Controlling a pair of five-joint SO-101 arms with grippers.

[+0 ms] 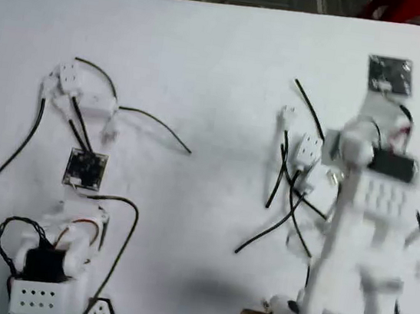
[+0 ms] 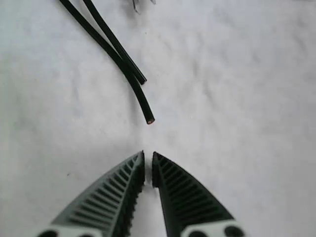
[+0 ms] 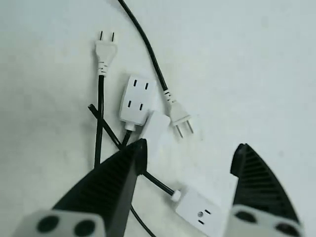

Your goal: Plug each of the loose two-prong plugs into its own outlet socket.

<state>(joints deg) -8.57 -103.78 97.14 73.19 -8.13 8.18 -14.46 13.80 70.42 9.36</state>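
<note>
My right gripper (image 3: 190, 155) hangs open above a tangle of black cords. Beyond its fingertips lies a white outlet block (image 3: 135, 101) with two pairs of slots, both free. One loose two-prong plug (image 3: 106, 49) lies just past it and another plug (image 3: 180, 118) lies beside it. A second white socket (image 3: 200, 210) sits between the fingers, nearer the wrist. My left gripper (image 2: 148, 160) is shut on nothing, low over the table, short of two bare black cord ends (image 2: 143, 94). In the high view the right-hand outlet block (image 1: 308, 148) lies left of the right arm (image 1: 360, 192).
Another group of white sockets and plugs (image 1: 72, 88) with black cords lies at the table's left, beyond the left arm's camera board (image 1: 85, 168). Cords (image 1: 280, 213) trail toward the front beside the right arm. The table's far edge (image 1: 230, 6) runs along the top.
</note>
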